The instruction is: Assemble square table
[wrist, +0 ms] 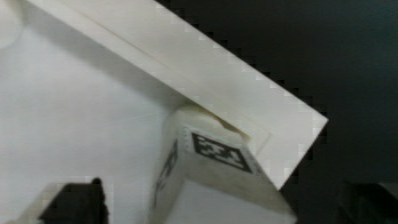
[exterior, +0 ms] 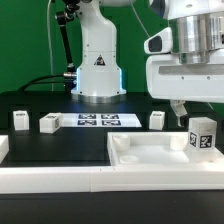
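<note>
Wrist view: pincer (wrist: 222, 208) at wide spread, leg (wrist: 215, 162) untouched between its fingers (wrist: 75, 201).

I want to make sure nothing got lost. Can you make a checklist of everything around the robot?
Surface: black table, white rail along its front.
Job's things: tabletop; one leg upright at its corner; three loose legs on the table.
Clutter: marker board only.
Gripper: open, jaws either side of the upright leg, not touching.
Cables: dark cable beside the arm base.
Surroundings: green backdrop.
</note>
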{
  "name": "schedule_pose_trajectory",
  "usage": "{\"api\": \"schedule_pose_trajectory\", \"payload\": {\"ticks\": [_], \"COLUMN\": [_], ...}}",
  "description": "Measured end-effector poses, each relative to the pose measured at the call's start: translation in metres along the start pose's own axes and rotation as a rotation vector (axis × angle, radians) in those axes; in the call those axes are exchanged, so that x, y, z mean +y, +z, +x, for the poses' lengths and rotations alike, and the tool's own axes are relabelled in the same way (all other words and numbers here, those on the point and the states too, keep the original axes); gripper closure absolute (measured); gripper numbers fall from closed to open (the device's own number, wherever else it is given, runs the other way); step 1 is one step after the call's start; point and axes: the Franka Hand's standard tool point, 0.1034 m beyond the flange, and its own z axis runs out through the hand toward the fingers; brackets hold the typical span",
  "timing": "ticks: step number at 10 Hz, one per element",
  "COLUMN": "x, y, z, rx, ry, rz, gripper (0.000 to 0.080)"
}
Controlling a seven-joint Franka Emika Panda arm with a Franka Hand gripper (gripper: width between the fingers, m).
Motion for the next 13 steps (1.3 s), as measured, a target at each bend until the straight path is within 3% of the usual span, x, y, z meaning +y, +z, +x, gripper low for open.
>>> {"api": "schedule_pose_trajectory", "payload": {"ticks": [4,13], "x": [0.0007,0.0039], "y": [0.0012,-0.0001], "z": [-0.0032,0.0041], "rx": [0.014,0.017], "ry": [-0.375,-1.009], "rz": [-0.032,-0.062], "gripper": [0.0151,0.0151]}}
